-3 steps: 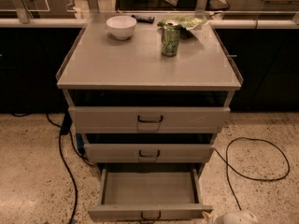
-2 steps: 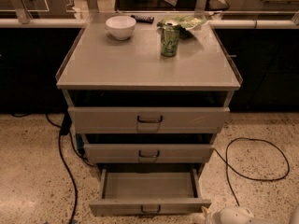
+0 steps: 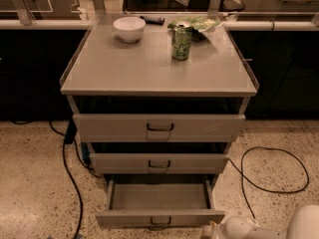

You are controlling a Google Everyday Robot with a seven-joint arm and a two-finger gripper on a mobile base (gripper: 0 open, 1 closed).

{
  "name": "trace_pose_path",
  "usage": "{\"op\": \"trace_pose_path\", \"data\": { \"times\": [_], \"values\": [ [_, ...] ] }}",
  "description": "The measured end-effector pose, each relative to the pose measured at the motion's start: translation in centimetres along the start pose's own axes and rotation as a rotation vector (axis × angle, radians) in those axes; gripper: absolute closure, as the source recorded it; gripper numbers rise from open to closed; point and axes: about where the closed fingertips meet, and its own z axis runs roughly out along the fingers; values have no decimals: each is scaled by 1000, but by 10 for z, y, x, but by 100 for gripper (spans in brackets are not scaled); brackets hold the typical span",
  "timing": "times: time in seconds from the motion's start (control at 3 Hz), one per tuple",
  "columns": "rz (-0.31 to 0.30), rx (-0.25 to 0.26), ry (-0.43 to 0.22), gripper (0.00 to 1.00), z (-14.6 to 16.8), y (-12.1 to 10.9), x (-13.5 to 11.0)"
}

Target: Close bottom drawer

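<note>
The bottom drawer (image 3: 159, 216) is a grey-beige shallow tray pulled well out of the cabinet (image 3: 159, 78), with its empty inside showing. Its slim front has a small dark loop handle (image 3: 160, 221) at the centre. My gripper (image 3: 213, 230) is at the bottom edge of the view, just right of the drawer's front right corner, at the end of my white arm (image 3: 269, 227). Whether it touches the drawer cannot be told.
The two upper drawers (image 3: 159, 127) are slightly out. On the cabinet top stand a white bowl (image 3: 129, 29), a green can (image 3: 181, 44) and a green bag (image 3: 199, 23). Black cables lie on the speckled floor at the left (image 3: 70, 178) and at the right (image 3: 271, 168).
My arm has come further into view from the bottom right, moving left toward the bottom drawer's front right corner. The drawer has moved slightly inward.
</note>
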Motion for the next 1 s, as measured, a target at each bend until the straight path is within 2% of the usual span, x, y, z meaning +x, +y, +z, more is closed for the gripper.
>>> {"op": "trace_pose_path", "data": {
  "times": [0.67,1.0],
  "values": [
    [48,31,-7,0,15,-16,-14],
    [98,87,-17,0,7,-35,-25]
  ]
}}
